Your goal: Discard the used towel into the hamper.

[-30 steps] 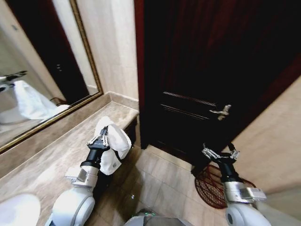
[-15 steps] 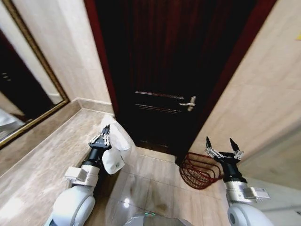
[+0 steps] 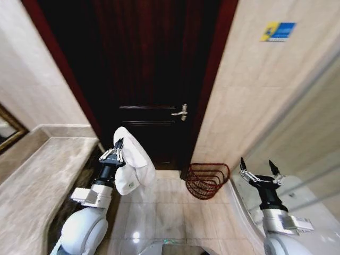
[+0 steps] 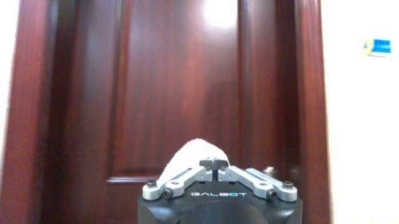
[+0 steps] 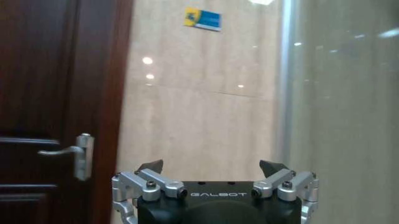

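Left gripper (image 3: 118, 150) clamped on white towel (image 3: 134, 166), held up near left. Right gripper (image 3: 258, 171) spread wide, empty, near right. Hamper (image 3: 206, 180) on floor between them, by the dark door (image 3: 151, 79).

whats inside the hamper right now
Through the openwork of the hamper, on the floor by the dark door, nothing white shows; its bottom is too dim to check. The towel hangs from the shut left gripper. The right gripper is open.
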Controlling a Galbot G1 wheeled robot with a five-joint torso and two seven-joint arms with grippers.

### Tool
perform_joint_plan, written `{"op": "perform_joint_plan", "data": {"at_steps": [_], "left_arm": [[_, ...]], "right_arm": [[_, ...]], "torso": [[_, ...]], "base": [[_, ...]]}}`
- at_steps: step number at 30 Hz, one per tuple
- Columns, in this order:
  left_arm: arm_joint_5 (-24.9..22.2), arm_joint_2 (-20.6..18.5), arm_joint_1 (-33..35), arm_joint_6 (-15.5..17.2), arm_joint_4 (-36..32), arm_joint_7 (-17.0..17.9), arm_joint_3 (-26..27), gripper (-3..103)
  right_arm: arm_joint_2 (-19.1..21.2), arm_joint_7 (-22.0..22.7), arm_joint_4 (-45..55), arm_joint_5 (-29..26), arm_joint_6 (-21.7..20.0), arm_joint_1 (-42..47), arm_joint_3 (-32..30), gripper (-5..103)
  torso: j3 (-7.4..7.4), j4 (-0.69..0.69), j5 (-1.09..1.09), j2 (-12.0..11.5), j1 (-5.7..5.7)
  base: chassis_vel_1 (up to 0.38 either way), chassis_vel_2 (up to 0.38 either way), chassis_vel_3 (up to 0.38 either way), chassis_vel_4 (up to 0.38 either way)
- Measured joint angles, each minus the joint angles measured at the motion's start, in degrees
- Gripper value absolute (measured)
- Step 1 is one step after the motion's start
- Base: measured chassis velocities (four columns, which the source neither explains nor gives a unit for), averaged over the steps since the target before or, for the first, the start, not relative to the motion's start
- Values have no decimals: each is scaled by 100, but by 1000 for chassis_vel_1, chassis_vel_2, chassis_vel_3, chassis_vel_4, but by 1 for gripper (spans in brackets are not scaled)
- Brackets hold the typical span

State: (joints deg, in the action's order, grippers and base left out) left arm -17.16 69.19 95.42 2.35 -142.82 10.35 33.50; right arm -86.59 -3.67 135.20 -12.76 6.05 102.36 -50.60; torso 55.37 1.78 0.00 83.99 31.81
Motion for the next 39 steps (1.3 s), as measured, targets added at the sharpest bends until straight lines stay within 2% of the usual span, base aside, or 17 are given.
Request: {"op": "perform_joint_plan", "data": {"at_steps": [8,21,26,29,39], "left_arm": [[-70,67,25,11,-20,-35,-54,0],[-104,69,49,-46,-31,-55,-52,0],[-129,71,39,-144,-33,-143,-64,0],[-304,63,6,-198,-29,-286,-72,0],[-466,31,-22,-205,28,-321,-48,0]], "right_arm": [[3,-27,108,-172,104,258,-162,100],[-152,-205,70,-151,132,313,-140,100],[-211,-183,50,-68,83,292,-90,100],[-214,-169,48,139,-58,293,-74,100],[-272,-144,-81,218,95,225,32,100]], "torso": [[0,-2,0,0,0],[0,-3,0,1,-1],[0,0,0,0,0],[0,0,-1,0,0],[0,-1,-1,0,0]], "base": [[-128,-135,-131,-128],[-114,-119,-113,-116],[-20,-19,-15,-15],[0,0,0,0],[0,0,0,0]]}}
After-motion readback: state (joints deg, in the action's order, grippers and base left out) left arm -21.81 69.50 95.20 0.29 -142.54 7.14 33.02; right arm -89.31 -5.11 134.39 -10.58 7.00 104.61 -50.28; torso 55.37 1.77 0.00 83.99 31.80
